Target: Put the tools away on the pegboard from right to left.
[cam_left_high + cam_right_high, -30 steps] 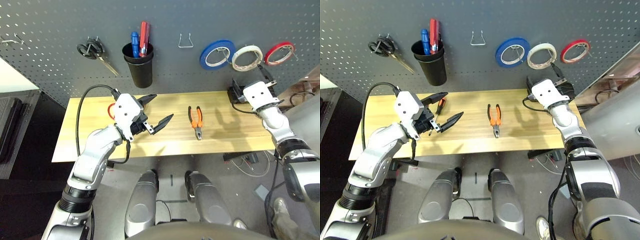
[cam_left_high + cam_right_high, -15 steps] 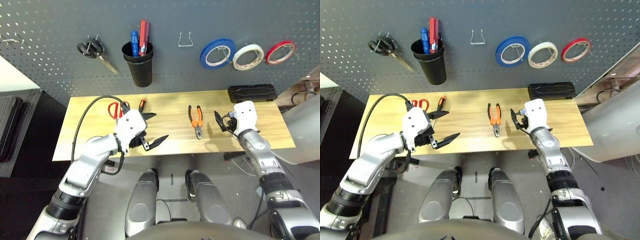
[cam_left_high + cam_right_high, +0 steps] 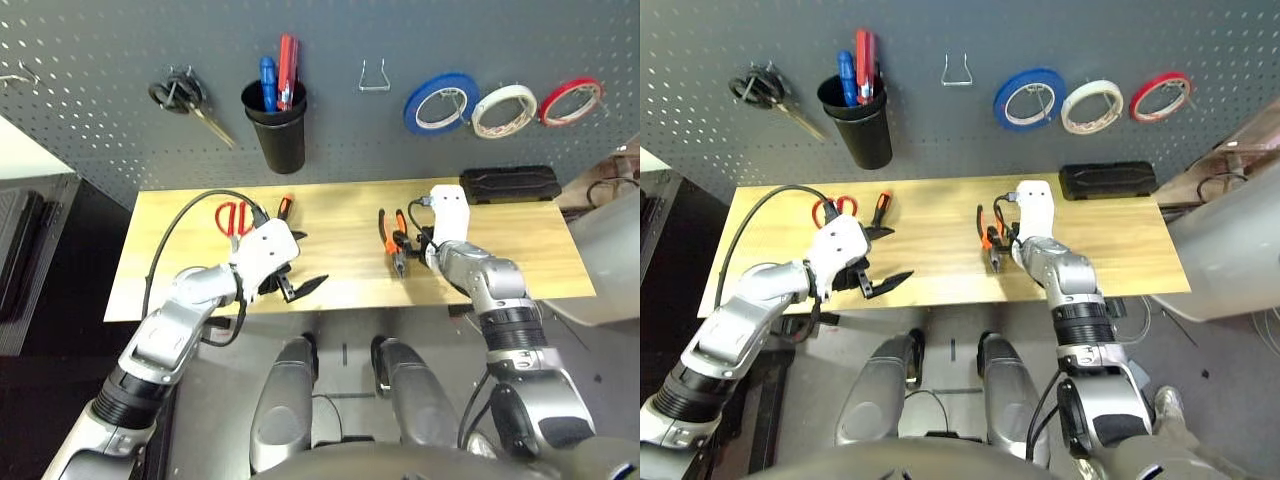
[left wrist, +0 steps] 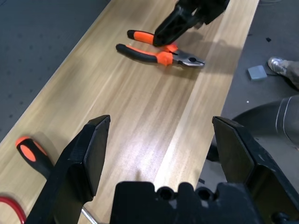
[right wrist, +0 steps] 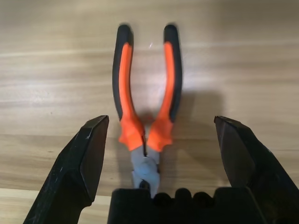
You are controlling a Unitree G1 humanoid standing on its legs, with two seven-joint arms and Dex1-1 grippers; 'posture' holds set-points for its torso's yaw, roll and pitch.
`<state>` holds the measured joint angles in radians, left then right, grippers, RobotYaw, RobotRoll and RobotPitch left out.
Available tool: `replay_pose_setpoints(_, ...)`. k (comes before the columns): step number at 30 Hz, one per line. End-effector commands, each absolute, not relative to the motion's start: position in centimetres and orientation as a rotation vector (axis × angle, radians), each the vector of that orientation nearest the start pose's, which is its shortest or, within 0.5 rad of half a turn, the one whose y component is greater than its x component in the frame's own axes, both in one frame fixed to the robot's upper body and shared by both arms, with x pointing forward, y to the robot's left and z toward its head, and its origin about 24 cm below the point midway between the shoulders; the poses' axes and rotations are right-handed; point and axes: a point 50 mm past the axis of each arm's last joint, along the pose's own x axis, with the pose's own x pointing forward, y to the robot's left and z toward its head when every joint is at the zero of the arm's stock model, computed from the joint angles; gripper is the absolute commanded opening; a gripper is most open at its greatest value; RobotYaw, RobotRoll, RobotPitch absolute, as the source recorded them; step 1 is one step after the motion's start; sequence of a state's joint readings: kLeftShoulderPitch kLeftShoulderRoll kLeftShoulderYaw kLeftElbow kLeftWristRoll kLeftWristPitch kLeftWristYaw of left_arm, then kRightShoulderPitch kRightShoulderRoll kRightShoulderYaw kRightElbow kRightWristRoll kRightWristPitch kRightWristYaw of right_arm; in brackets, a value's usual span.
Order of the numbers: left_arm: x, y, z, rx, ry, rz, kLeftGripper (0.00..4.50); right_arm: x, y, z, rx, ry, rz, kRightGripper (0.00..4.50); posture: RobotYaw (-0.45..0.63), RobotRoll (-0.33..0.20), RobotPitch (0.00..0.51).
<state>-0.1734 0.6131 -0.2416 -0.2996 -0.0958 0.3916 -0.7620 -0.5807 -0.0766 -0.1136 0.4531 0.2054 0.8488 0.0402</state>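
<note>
Pliers (image 5: 145, 119) lie flat on the wooden table (image 3: 520, 250), near its middle, handles toward the pegboard (image 3: 120, 90) and nose toward the front edge. The right gripper (image 5: 156, 154) hangs directly over them with its fingers spread wide, one on each side of the tool and not touching it. Over on the left end, the left gripper (image 3: 296, 262) sits high above bare wood, its fingers (image 4: 86, 163) also wide apart and holding nothing. Just behind it lie the red-handled scissors (image 3: 232, 217) and, beside them, the screwdriver (image 3: 284, 208) with its orange-and-black handle. Up on the board, a whitish tape ring (image 3: 503, 109) hangs on a hook between a blue ring (image 3: 439, 102) and a red ring (image 3: 569, 100). A bare wire hook (image 3: 373, 77) sits left of the blue ring, above the pliers' spot on the table. Farther left, a black cup (image 3: 275, 125) holds a blue-handled and a red-handled tool, and black-handled scissors (image 3: 185, 98) hang near the board's left side. A black case (image 3: 508, 184) rests at the back of the table on the right, against the board.
</note>
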Motion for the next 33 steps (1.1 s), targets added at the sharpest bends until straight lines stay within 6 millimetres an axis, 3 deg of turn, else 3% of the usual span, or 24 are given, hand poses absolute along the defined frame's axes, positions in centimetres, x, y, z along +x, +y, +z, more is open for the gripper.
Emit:
replay_pose_setpoints(1,24.9,14.9,9.4,0.528,0.255,-0.986,4.5,33.5,-13.4,1.9,0.198,0.867,0.095,4.48,0.25,0.0,0.278)
replay_pose_setpoints(9,25.1,14.9,9.9,0.512,0.272,-0.953,4.5,34.9,-12.7,1.2,0.202,0.948,0.086,4.48,0.28,0.0,0.293)
replay_pose_setpoints(17,25.0,15.1,9.9,0.52,0.294,-0.926,4.5,34.9,-12.0,0.5,0.147,0.981,0.08,4.48,0.31,0.0,0.303)
replay_pose_setpoints(20,24.9,15.1,9.8,0.519,0.301,-0.917,4.5,34.8,-11.7,0.4,0.142,0.989,0.08,3.87,0.31,0.0,0.303)
replay_pose_setpoints(24,24.9,15.1,9.8,0.519,0.307,-0.911,4.5,34.7,-11.7,0.3,0.133,0.996,0.08,2.58,0.32,0.0,0.3)
replay_pose_setpoints(33,25.2,15.3,9.7,0.552,0.298,-0.911,4.5,35.5,-12.2,1.1,0.126,0.901,0.11,2.58,0.31,0.0,0.282)
